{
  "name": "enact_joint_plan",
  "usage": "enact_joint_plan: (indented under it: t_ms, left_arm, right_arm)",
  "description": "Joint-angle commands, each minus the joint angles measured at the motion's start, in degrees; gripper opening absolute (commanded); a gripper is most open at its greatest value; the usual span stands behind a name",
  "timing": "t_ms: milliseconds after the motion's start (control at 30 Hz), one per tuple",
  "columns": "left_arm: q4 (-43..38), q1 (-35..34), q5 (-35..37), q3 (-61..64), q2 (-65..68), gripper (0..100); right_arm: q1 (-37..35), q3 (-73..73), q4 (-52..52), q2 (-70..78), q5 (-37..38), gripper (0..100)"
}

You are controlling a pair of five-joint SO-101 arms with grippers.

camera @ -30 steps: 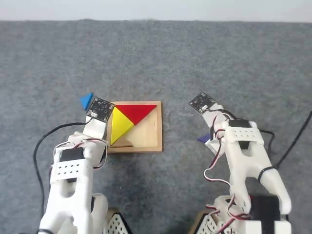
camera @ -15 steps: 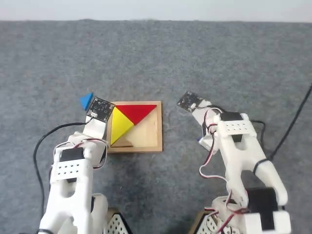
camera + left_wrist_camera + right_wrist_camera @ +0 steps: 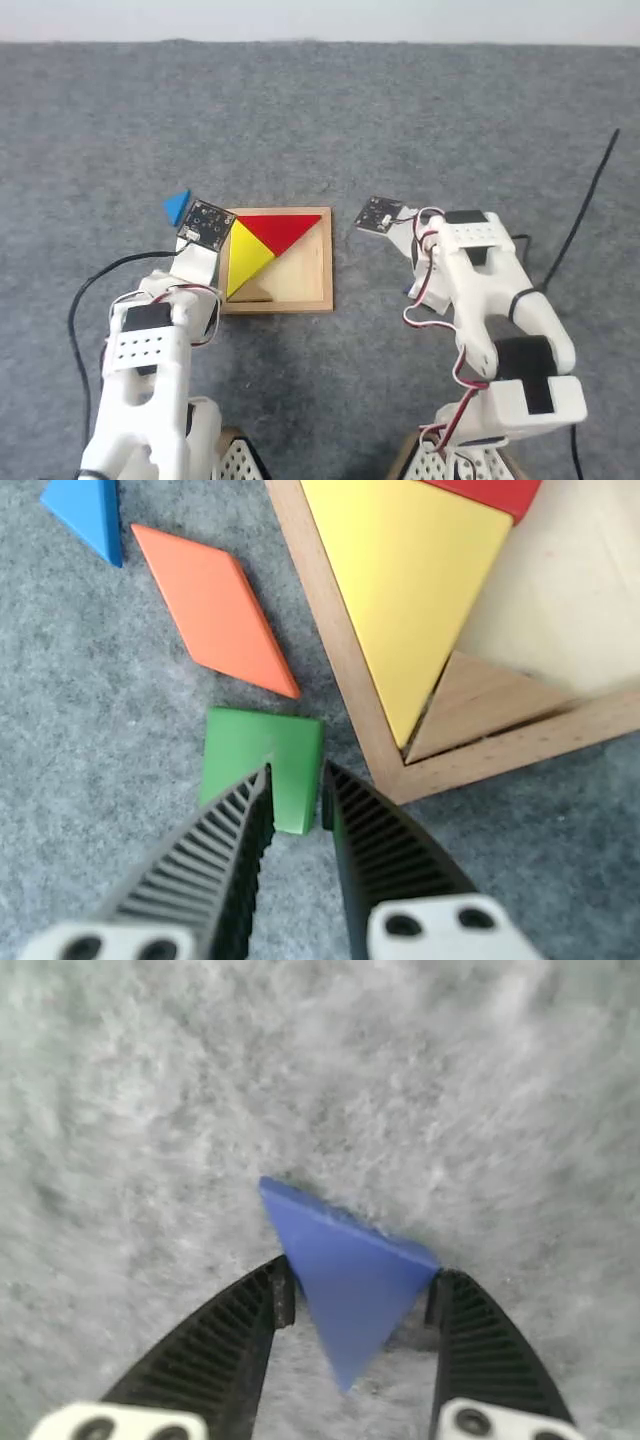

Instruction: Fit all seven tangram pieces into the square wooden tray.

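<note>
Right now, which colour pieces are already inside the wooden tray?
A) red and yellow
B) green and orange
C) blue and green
A: the red triangle and the yellow triangle lie inside the wooden tray, while the green piece and the orange piece lie on the grey mat beside it.

wooden tray (image 3: pixel 327 260) centre; yellow triangle (image 3: pixel 248 258), red triangle (image 3: pixel 278 231) inside; blue triangle (image 3: pixel 177 207) on carpet (image 3: pixel 300 120) left; purple piece (image 3: pixel 410 290) under right arm (image 3: pixel 480 290).
</note>
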Motion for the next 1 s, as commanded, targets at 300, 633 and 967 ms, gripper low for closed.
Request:
enact_joint_plan:
  t_ms: [300,633,967]
  left_arm:
    - [-1.14,-0.44,-0.62,-0.22,-1.49,8]
    - [-1.14,-0.44,-0.62,-0.22,-1.49,8]
    - [-1.14,-0.44,-0.62,-0.22,-1.49,8]
  right_arm:
    - [-0.75,-3.16,0.75,0.48,5.8,22.7]
    - [-0.66,-3.16,0.75,0.48,8.62,13.6]
    - [-0.75,-3.52,1.36,-0.22,0.35,14.0]
